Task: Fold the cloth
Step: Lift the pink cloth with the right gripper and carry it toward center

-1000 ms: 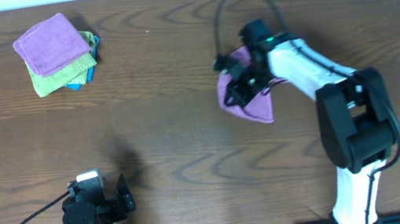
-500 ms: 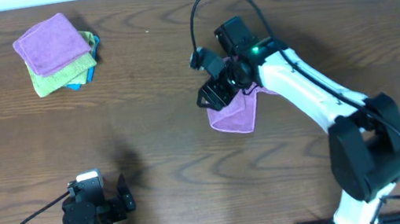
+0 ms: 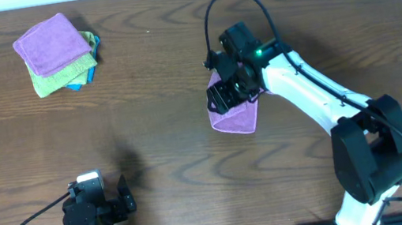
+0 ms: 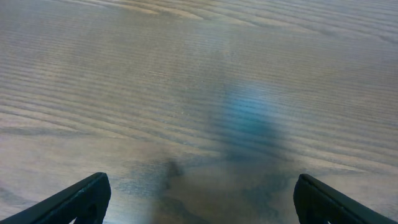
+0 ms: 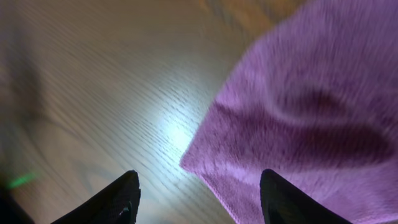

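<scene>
Cloth: the lilac cloth (image 3: 237, 116) lies on the desk (image 3: 192, 158) a little right of the middle. Its lower edge points toward the near side and its upper part is hidden under the right fingers.
Cloth up close: the right wrist view is blurred. The cloth (image 5: 311, 112) fills the upper right there, with a soft rounded edge resting on the wood and one dark crease across it.
Right fingers: the right fingers (image 3: 222, 93) hang just over the cloth's upper left part. They are spread apart and pinch nothing. In the wrist view one dark fingertip (image 5: 127, 196) is over bare wood, and the other is over the cloth.
Right arm: the white right arm (image 3: 300, 82) reaches in from the near right corner toward the middle. A black cable (image 3: 210, 15) loops above its wrist.
Left fingers: the left fingers (image 3: 124, 197) sit at the near left edge of the desk, well apart from the cloth. They are spread wide with only wood grain between them in the left wrist view.
Stack: a small stack (image 3: 57, 58) sits in the far left corner, well apart from both arms. It has a second lilac piece (image 3: 50, 41) on top, a lime-green piece (image 3: 49, 82) under it and a blue piece (image 3: 93, 45) showing at the right edge.
</scene>
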Motion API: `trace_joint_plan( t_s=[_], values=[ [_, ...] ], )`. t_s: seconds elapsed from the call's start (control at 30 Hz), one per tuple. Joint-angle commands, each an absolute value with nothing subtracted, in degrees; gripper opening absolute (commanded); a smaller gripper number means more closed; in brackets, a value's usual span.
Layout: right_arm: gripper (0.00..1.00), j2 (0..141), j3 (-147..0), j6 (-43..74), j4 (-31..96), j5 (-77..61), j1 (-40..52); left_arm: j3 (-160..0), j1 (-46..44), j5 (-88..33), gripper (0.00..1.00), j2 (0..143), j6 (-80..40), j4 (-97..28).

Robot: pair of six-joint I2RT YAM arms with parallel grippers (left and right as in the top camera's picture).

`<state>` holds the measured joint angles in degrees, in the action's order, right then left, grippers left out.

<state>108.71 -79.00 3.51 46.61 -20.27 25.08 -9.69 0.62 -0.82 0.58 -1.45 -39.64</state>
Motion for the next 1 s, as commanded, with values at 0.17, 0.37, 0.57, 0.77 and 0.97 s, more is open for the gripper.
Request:
trace_joint_plan(
  t_s=[0.17,0.37,0.57,0.77,0.97],
  values=[
    [0.57,108.7,-73.3,7.7,44.6,-11.8,23.9,-9.1,0.3,0.2,0.95,0.3,-1.3,-40.4],
    [0.57,108.6,-73.3,7.6,44.5,-8.8,21.3,-9.1,0.3,0.2,0.95,0.3,-1.2,-40.4],
    [0.58,108.6,-72.1,5.9,41.8,-10.2,19.1,-9.1,0.3,0.2,0.95,0.3,-1.2,-40.4],
    [0.57,108.7,-68.7,5.5,36.6,-15.0,18.9,-9.1,0.3,0.2,0.95,0.3,-1.2,-40.4],
    [0.51,108.7,-67.4,5.5,34.0,-15.0,18.9,-9.1,0.3,0.2,0.95,0.3,-1.3,-40.4]
  ],
)
